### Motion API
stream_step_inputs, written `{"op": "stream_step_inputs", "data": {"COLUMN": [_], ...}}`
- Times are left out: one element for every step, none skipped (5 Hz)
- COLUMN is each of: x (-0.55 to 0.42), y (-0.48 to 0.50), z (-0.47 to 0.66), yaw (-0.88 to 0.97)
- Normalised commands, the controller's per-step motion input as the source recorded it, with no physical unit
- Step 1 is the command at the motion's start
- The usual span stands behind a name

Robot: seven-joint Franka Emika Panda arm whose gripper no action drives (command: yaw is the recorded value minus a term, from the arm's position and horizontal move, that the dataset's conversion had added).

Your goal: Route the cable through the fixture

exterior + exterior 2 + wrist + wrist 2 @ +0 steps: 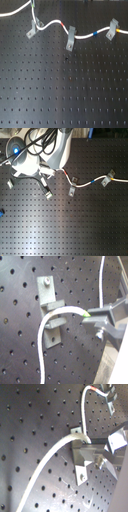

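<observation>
Gripping the cable (60, 312) between closed fingers (102, 315) of the gripper (88, 315), right beside the fixture (51, 321) on the black perforated board (65, 95). Running onward in the first exterior view through two more grey clips (71, 39), toward the first exterior view's right.

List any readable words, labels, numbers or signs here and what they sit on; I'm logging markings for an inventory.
None: no readable text shows in any view.
Cable: only red, blue, green and yellow bands, no lettering.
Clips, e.g. the fixture: bare grey metal.
Board: plain black with holes, no marks.
Robot arm: no legible label; a blue light glows on it, too blurred to show any sign.
</observation>
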Motion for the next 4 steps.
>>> {"op": "stream_step_inputs", "data": {"x": [-0.067, 0.005, 0.021, -0.021], "y": [0.11, 0.136, 0.044, -0.047], "z": [0.32, 0.34, 0.33, 0.0], "yaw": [0.26, 0.31, 0.25, 0.07]}}
